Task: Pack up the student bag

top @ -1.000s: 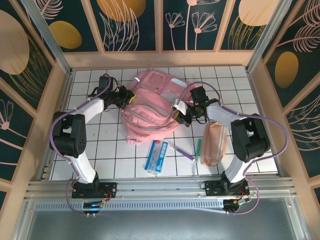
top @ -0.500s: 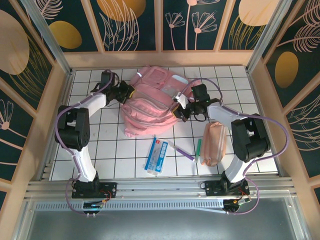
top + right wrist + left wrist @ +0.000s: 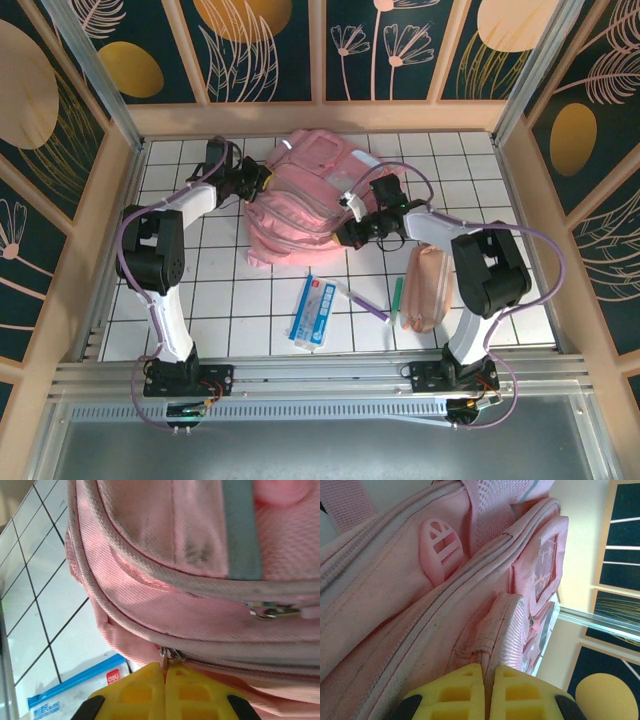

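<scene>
— Moved since one second ago? Top view first, please.

— Yes. Dragged the student bag (image 3: 305,195) toward the far wall and turned it a little, leaving more bare tile (image 3: 200,290) between its lower edge and the blue packet (image 3: 313,312). Folded both elbows inward too. Now lying on the far half of the table, held from two flanks: left gripper (image 3: 262,184) at its left edge, right gripper (image 3: 342,236) at its lower right corner.

— And from the left wrist?

— Yellow fingers (image 3: 452,695) pressed together, pinching a raised fabric seam (image 3: 482,652) of the bag. Cannot tell how deep the bite goes.

— From the right wrist?

— Pressed together as well, nipping the small metal zipper pull (image 3: 165,656) on the long zip. Blue packet lying below on the tile.

— Meaning for the task?

— Probably working to open the main compartment: holding fabric on one side, tugging the zip on the other. Seeing no opening yet, so judging the packing itself not begun. Waiting outside on the table: packet, pencil pouch (image 3: 425,288), purple pen (image 3: 368,304), green pen (image 3: 396,296). Possible trouble: sliding the whole bag along instead of running the zip.
</scene>
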